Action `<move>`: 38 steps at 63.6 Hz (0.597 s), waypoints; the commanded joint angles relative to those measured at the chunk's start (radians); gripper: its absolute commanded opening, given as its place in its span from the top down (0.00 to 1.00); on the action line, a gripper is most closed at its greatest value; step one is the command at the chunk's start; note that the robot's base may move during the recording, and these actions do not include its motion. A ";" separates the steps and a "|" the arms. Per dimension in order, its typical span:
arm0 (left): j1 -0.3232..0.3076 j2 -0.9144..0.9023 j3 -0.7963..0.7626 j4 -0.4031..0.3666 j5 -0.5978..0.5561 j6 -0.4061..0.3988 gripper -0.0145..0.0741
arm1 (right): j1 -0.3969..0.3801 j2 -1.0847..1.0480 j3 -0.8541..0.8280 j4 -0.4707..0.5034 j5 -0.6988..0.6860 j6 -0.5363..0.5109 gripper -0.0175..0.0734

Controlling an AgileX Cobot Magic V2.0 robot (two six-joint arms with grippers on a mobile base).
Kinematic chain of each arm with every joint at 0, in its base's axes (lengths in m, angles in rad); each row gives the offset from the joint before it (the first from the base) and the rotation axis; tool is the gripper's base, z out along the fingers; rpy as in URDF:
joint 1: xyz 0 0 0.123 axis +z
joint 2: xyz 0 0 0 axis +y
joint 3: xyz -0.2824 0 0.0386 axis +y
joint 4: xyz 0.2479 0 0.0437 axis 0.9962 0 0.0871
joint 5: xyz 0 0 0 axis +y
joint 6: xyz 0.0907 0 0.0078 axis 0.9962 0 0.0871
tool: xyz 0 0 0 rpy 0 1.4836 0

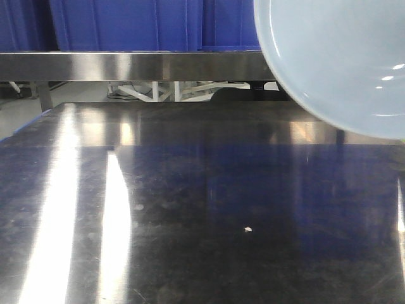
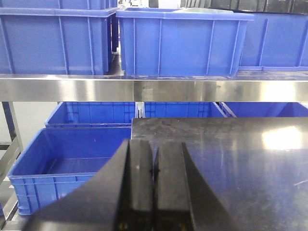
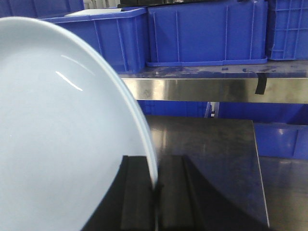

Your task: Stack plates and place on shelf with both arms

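Across the lower front view, dark steel tabletop (image 1: 190, 209) fills everything from 3 through 6 to 9 o'clock. Blue crates (image 1: 126, 25) sit at 11–12 o'clock on top of the shelf (image 1: 126, 65), its brushed steel front rail level across the frame above the table's far edge. One plate (image 1: 342, 57) visible: pale bluish-white, held tilted up, cropped at 1–2 o'clock in front view, overlapping the rail's right end. Right wrist view: plate fills 9 o'clock, its rim at 6 pinched in the jaws, so right gripper (image 3: 156, 175) is clamped on the plate. Left gripper (image 2: 154, 154) at 6 o'clock in its view, jaws pressed together on nothing, shelf rail straight ahead at 12. Black tape strip (image 3: 260, 84) on rail at 2 o'clock, right wrist view. White speck (image 1: 248, 229) on tabletop at 5 o'clock, front view.
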 commanded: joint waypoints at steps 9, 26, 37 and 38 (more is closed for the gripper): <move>0.002 0.006 -0.030 -0.006 -0.081 -0.004 0.75 | -0.007 -0.001 -0.031 -0.005 -0.104 -0.007 0.75; 0.002 0.006 -0.030 -0.006 -0.081 -0.004 0.75 | -0.007 -0.001 -0.031 -0.005 -0.104 -0.007 0.75; 0.002 0.006 -0.030 -0.006 -0.081 -0.004 0.75 | -0.007 -0.001 -0.031 -0.005 -0.104 -0.007 0.75; 0.002 0.006 -0.030 -0.006 -0.081 -0.004 0.75 | -0.007 -0.001 -0.031 -0.005 -0.104 -0.007 0.75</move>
